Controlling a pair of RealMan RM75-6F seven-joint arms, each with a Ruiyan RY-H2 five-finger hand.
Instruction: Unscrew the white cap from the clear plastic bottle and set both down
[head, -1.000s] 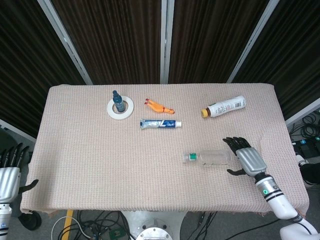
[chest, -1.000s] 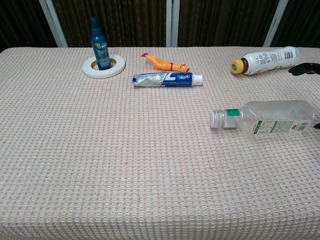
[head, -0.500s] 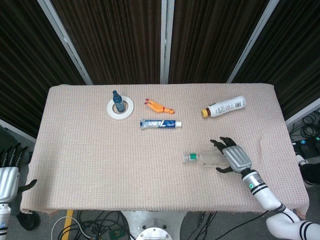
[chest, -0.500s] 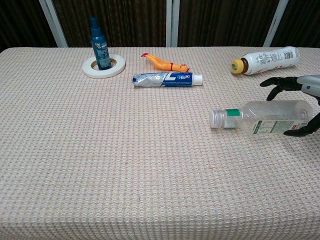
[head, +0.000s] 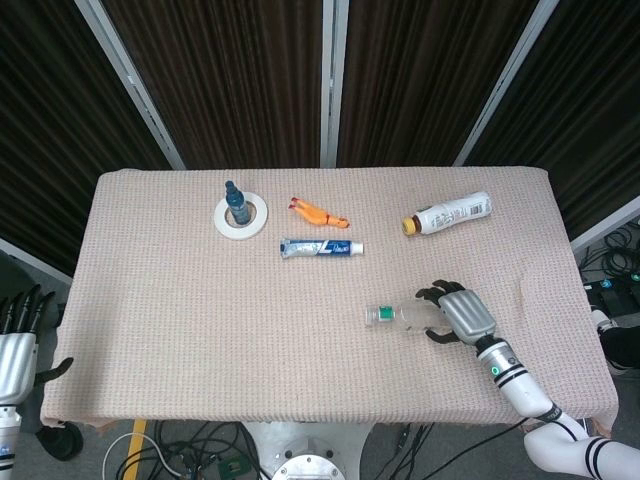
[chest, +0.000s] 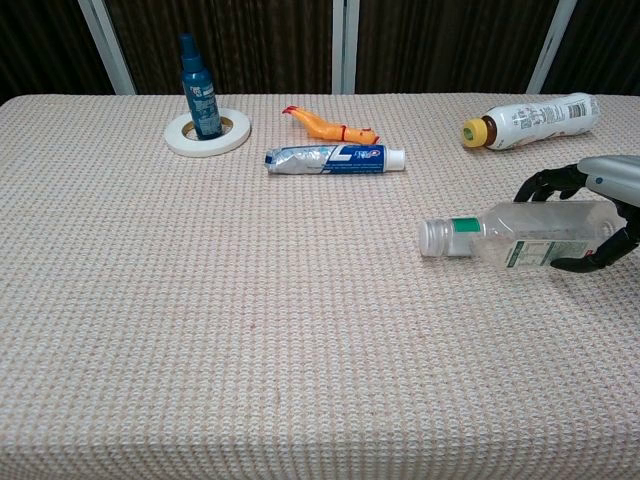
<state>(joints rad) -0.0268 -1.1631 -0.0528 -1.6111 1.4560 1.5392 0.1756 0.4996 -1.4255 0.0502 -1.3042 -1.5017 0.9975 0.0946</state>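
Clear plastic bottle (chest: 535, 234) lies on its side at the right of the worktop (head: 200, 300), white cap (chest: 433, 237) still on and pointing left, green neck band just behind it. Bottle in the same spot as a second ago.

Right hand (head: 455, 313) has moved in from the right edge. A second ago it sat just off the bottle's base; now it is over the base end, fingers (chest: 545, 181) arched across the far side and the thumb low on the near side. Fingers are curled around the bottle but with gaps showing; I cannot tell whether they actually press on it. Reads as a grasp closing, not yet made.

Left hand (head: 14, 345) hangs off the left edge of the worktop, well apart from everything, fingers spread, holding nothing, much as before.

Meaning for the task: approach is done, the lift is next. The cap end is left free, likely for the left hand to come across and twist.

Elsewhere: blue spray bottle (head: 236, 203) standing in a tape roll (head: 240, 219), toothpaste tube (head: 320, 247), orange toy (head: 318, 214), a white bottle with a yellow cap (head: 448, 214).
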